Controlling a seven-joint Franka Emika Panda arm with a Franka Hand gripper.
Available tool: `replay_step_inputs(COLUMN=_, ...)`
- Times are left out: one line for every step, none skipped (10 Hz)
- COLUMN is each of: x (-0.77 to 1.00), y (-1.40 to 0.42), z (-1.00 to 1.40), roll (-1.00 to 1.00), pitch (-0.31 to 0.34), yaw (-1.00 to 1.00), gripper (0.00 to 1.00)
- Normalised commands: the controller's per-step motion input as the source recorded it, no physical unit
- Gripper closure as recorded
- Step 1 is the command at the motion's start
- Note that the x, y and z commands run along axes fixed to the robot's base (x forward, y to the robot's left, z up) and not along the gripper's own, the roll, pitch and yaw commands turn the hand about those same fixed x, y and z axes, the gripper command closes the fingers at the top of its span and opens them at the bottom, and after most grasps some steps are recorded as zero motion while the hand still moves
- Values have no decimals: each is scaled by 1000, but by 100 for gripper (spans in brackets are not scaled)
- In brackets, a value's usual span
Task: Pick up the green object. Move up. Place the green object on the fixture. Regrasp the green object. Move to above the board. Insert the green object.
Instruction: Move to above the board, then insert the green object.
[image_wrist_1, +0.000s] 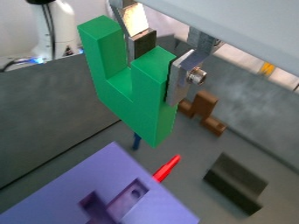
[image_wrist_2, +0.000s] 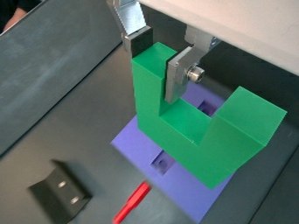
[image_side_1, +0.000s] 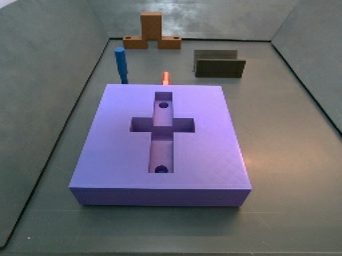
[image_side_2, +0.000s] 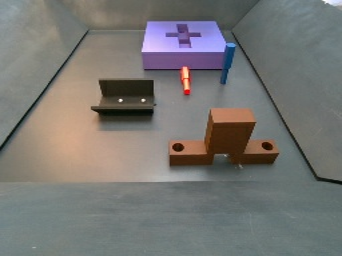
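In both wrist views my gripper (image_wrist_1: 162, 59) (image_wrist_2: 162, 59) is shut on the green object (image_wrist_1: 131, 87) (image_wrist_2: 193, 122), clamping one leg of the U between the dark pad and the silver plate. The block hangs in the air with its other leg free. Beneath it lies the purple board (image_wrist_1: 70, 197) (image_wrist_2: 138, 140), whose cross-shaped recess shows in a side view (image_side_1: 201, 140) (image_side_2: 160, 45). The dark fixture (image_wrist_1: 239, 184) (image_wrist_2: 61, 191) (image_side_1: 219, 65) (image_side_2: 124, 97) stands on the floor apart from the board. Neither gripper nor green object appears in the side views.
A brown T-shaped piece (image_wrist_1: 201, 107) (image_side_1: 151, 30) (image_side_2: 230, 135) stands on the floor away from the board. A slim blue peg (image_side_1: 122, 64) (image_side_2: 229, 62) stands upright by the board's edge. A red peg (image_wrist_1: 169, 166) (image_wrist_2: 131, 201) (image_side_1: 164, 77) (image_side_2: 185, 80) lies between board and fixture. Grey walls enclose the floor.
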Motion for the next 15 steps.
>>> replay_step_inputs(x=-67, y=6, z=19, roll=-885, pitch=87, yaw=-6, gripper=100)
replay_step_inputs(x=-60, y=35, z=-2, roll=-699, pitch=44, yaw=-2, gripper=100)
replay_step_inputs(x=-60, y=33, z=4, roll=-451, pitch=5, yaw=-3, gripper=100)
replay_step_inputs(x=-55, y=21, z=7, roll=-344, pitch=-13, yaw=3, gripper=100)
replay_step_inputs(x=163, y=0, z=-543, roll=-284, pitch=-47, yaw=0, gripper=100)
replay_step_inputs(x=263, y=0, z=-549, roll=-281, pitch=-76, yaw=0, gripper=100)
replay_step_inputs(x=349, y=0, z=-600, roll=-261, pitch=-111, yaw=0, gripper=100)
replay_step_inputs(x=354, y=0, z=-691, roll=-219, pitch=-104, yaw=251, gripper=100)
replay_step_inputs(x=100, y=-191, z=-826, roll=-19, pitch=-164, yaw=454, gripper=100)
replay_step_inputs(x=26, y=-303, z=-760, roll=0, pitch=-206, yaw=380, gripper=100)
replay_step_inputs(x=0, y=-320, z=-740, roll=0, pitch=-219, yaw=326, gripper=100)
replay_step_inputs(x=0, y=-351, z=-654, roll=31, pitch=-283, yaw=191, gripper=100)
replay_step_inputs(x=191, y=-260, z=-669, roll=157, pitch=-226, yaw=-240, gripper=100)
replay_step_inputs(x=111, y=-180, z=-329, roll=301, pitch=-187, yaw=-646, gripper=100)
replay_step_inputs(x=154, y=-211, z=-226, roll=416, pitch=-133, yaw=-689, gripper=100)
